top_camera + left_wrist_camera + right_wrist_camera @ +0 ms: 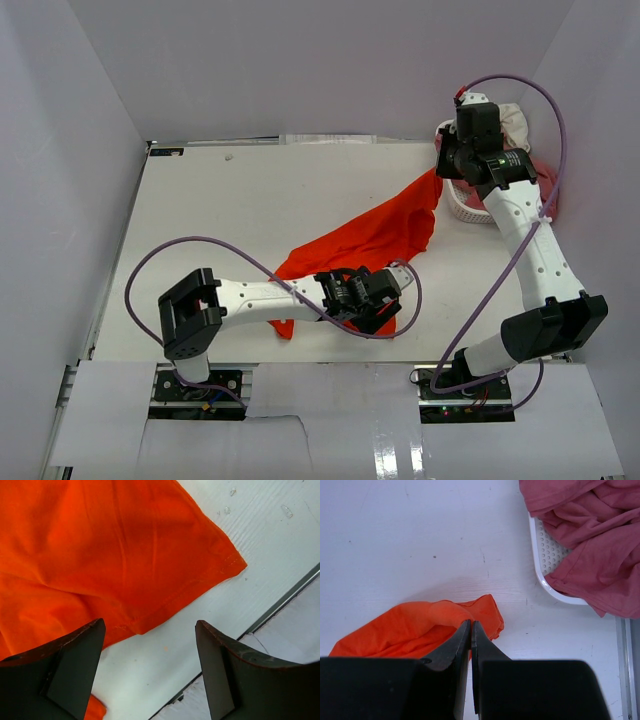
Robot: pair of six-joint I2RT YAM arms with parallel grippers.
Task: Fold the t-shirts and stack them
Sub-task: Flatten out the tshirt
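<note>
The orange-red t-shirt (370,235) lies rumpled across the middle of the table, drawn out in a band toward the back right. My right gripper (446,168) is shut at the shirt's far corner (420,630), and the cloth bunches at its tips (470,623). My left gripper (385,292) is open and empty, hovering over the shirt's near hem (150,555), with bare table between its jaws (150,625). A rose-pink shirt (600,540) fills the basket. A cream-white shirt (515,120) shows behind the right arm.
The white perforated basket (545,560) stands at the back right, close to the right gripper, and also shows in the top view (465,210). The table's front edge (280,605) runs just beside the left gripper. White walls enclose the table.
</note>
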